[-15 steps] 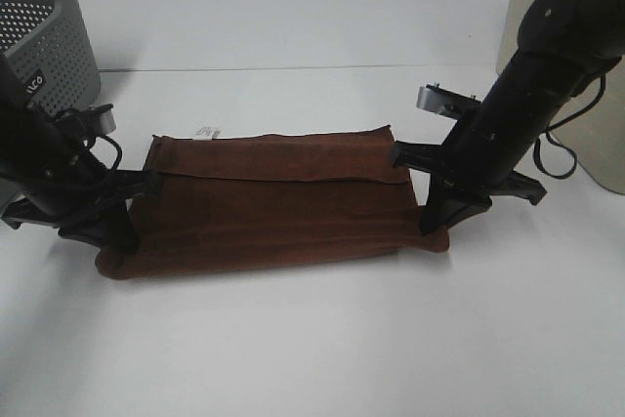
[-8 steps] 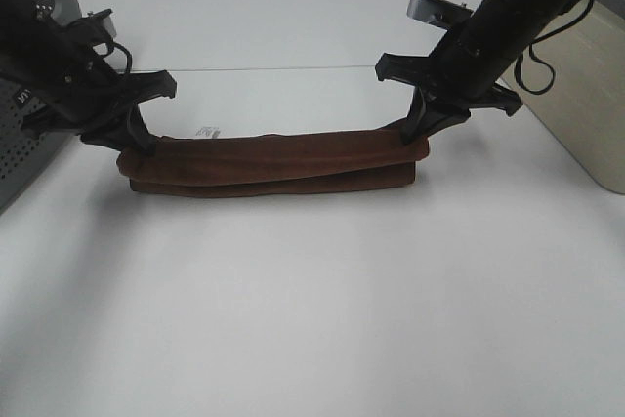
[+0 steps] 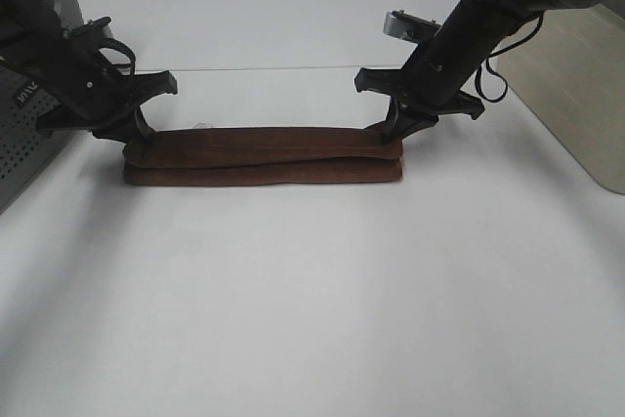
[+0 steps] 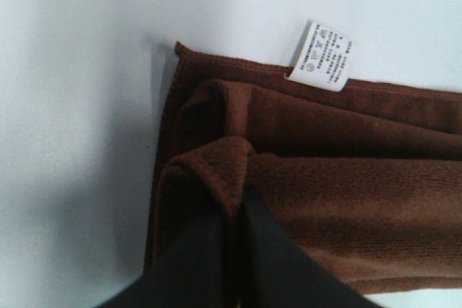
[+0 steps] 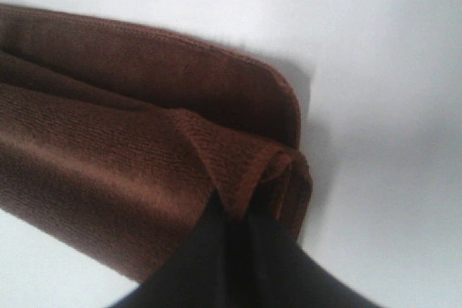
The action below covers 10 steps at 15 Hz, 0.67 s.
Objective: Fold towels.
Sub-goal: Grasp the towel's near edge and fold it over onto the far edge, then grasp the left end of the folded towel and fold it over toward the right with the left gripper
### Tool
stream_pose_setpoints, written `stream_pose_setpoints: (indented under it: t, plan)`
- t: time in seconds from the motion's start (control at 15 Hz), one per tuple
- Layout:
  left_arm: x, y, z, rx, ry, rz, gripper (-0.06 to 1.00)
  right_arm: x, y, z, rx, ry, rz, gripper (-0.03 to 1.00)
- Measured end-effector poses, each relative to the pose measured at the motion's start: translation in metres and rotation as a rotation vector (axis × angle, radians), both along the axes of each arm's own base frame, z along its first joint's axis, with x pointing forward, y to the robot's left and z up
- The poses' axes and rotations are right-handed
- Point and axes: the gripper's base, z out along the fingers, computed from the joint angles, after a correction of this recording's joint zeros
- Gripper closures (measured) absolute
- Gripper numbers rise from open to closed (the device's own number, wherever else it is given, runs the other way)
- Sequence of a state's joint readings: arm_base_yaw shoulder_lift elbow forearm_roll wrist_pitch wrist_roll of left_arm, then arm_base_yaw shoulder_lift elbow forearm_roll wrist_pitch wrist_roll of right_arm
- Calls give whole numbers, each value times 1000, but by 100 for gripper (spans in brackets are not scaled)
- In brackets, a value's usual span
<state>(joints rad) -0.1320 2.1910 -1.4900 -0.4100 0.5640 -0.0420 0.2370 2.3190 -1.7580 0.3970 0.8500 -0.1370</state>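
Pinching towel (image 3: 264,155) ends tight: L claw (image 3: 137,140), R claw (image 3: 392,136).

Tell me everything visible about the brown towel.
The towel is dark reddish-brown terry cloth with thin hemmed edges and a small white tag. It lies on the white table, folded into a long narrow strip of layers. The left pincer and right pincer are each shut on a top-layer corner.

Both arms are angled down and inward. Left gripper (image 3: 138,136) and right gripper (image 3: 395,134) are held low, clamped on opposite ends of the towel (image 3: 264,155).
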Motion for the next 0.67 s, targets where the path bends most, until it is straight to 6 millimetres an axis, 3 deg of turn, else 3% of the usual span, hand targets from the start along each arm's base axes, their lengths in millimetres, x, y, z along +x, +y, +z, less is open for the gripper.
stream_pose_setpoints:
  t: [0.13,0.27,0.33,0.47,0.67]
  plan:
    - [3,0,-1,2,-19,7,69,-1,0,-9,-6,26,3,66]
    - [7,0,2,4,-43,11,26,-2,-1,-8,-7,36,8,30]
    - [7,1,2,11,-44,6,16,-2,-1,-6,-12,41,15,18]
    - [6,2,1,28,-45,-10,12,-4,-4,6,-41,32,42,10]
    - [6,2,-5,44,-39,-39,16,-5,-6,17,-53,15,52,9]
